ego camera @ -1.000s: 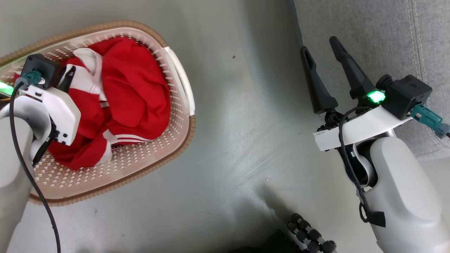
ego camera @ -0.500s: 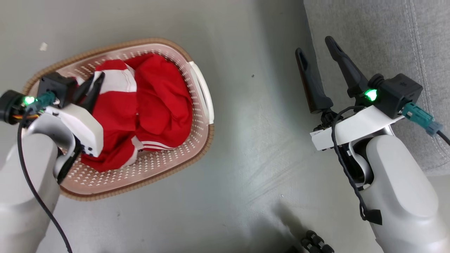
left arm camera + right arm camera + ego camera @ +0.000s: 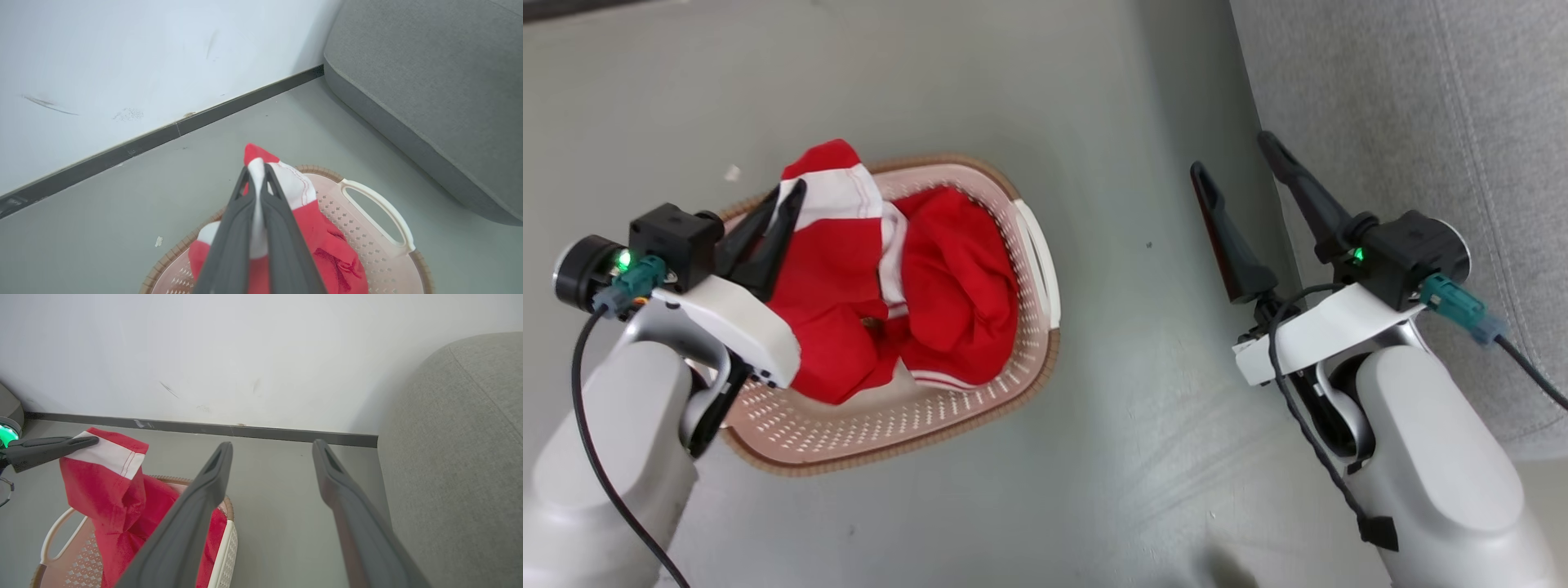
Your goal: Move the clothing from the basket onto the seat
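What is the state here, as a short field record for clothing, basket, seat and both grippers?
basket: on the floor, left of the seat
seat: grey cushion, head view's right
clothing: red and white, one end above the rim, rest inside the basket
left gripper: shut on the clothing's white band
right gripper: open, holding nothing, beside the seat

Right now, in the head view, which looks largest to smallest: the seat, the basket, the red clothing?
Seat: largest, then basket; the frame cuts the seat.
Red clothing: smallest, though lifted nearer the camera.
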Tool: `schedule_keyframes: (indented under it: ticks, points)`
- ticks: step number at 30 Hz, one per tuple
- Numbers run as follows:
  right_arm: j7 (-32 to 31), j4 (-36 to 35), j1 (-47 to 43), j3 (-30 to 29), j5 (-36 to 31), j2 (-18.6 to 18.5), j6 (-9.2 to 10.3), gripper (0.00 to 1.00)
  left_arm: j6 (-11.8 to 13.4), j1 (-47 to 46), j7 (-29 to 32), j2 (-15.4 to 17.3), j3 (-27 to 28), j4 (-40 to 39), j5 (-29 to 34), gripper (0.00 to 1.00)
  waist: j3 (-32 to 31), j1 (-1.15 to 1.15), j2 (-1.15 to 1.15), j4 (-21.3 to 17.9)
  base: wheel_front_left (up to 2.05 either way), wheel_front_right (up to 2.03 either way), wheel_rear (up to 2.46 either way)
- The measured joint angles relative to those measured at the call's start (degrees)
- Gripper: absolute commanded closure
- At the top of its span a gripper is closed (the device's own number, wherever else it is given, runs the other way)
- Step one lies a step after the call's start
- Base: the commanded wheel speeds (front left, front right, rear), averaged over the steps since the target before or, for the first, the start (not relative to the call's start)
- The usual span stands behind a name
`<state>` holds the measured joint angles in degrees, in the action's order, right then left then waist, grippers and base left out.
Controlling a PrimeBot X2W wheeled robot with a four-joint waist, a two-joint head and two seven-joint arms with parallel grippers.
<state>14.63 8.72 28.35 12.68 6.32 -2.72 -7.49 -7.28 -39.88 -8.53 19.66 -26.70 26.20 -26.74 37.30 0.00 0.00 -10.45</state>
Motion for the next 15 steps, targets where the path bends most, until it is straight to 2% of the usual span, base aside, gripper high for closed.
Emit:
schedule_keyframes:
  ticks: [4,15]
  points:
    - [0.01,-0.22,-0.80,1.64,-0.46,-0.19,0.00,0.00,0.00,1.11,-1.14,-1.08,-0.35,-1.67,-1.05,1.00,-2.84,0.00,0.00,1.10,0.00,0.00,0.00]
    - [0.01,-0.67,-4.50,10.59,-1.00,-0.45,0.00,0.00,0.00,3.10,-1.63,-3.44,-2.77,-5.03,-1.94,1.00,-10.77,0.00,0.00,3.87,0.00,0.00,0.00]
